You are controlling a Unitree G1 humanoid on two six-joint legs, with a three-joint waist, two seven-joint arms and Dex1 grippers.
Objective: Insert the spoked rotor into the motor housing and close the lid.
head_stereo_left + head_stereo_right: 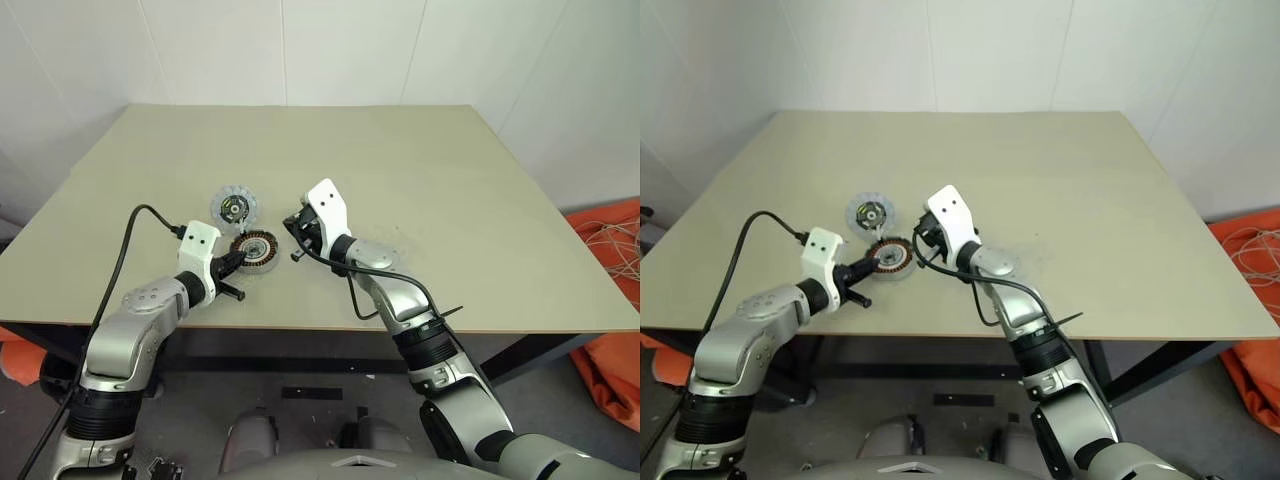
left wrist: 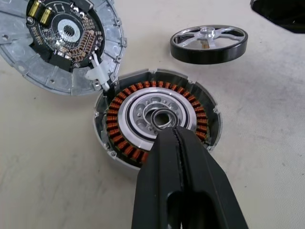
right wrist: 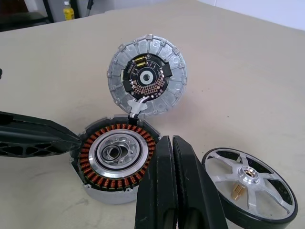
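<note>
On the pale beige table [image 1: 430, 200], going from the left, the left gripper [image 2: 177, 138] reaches in with its jaws pressed together, holding nothing, the tips resting over the near rim of the motor housing [image 3: 114, 164], a round open casing with a ring of copper-brown windings around a silvery bearing centre. Just behind it, and joined to it by a short white wire connector, lies the lid [image 3: 147, 76], a pale grey disc with a scalloped rim and a dark circuit board facing up. To the right of the housing the right gripper [image 3: 172, 143] has its jaws together too and empty, the tips beside the housing's right edge. Further right sits the spoked rotor [image 3: 248, 188], a thick black ring with silvery spokes and a small brass pin by its hub, flat on the table, apart from the housing.

The insertion has probably not begun: the rotor is untouched and the housing stands open. The next move seems to call for one gripper to open, take the rotor by its rim and centre it over the bearing.
</note>
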